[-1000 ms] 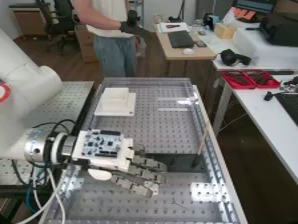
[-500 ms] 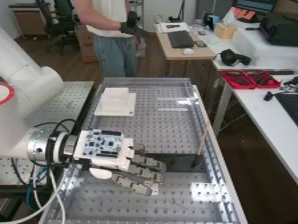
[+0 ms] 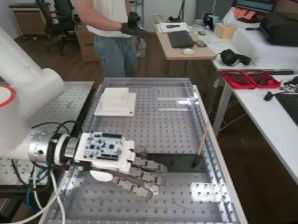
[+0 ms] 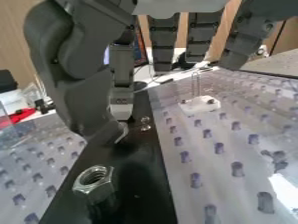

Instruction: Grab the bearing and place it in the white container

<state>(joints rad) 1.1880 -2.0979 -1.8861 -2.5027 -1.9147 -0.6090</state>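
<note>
Extending over the near part of the surface point(image 3: 126, 210), the hand point(image 3: 150, 176) is held open, its fingers nearly straight. Near the thumb, a hexagonal metal nut point(image 4: 92, 183) is seen on the black strip point(image 4: 143, 187) in the wrist view. Beyond the strip, the white container point(image 3: 115, 106) is set near the surface's far end.

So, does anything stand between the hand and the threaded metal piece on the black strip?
Nothing visible stands between the hand and the threaded metal piece on the black strip. The small white piece sits off the strip, on the perforated plate.
</note>
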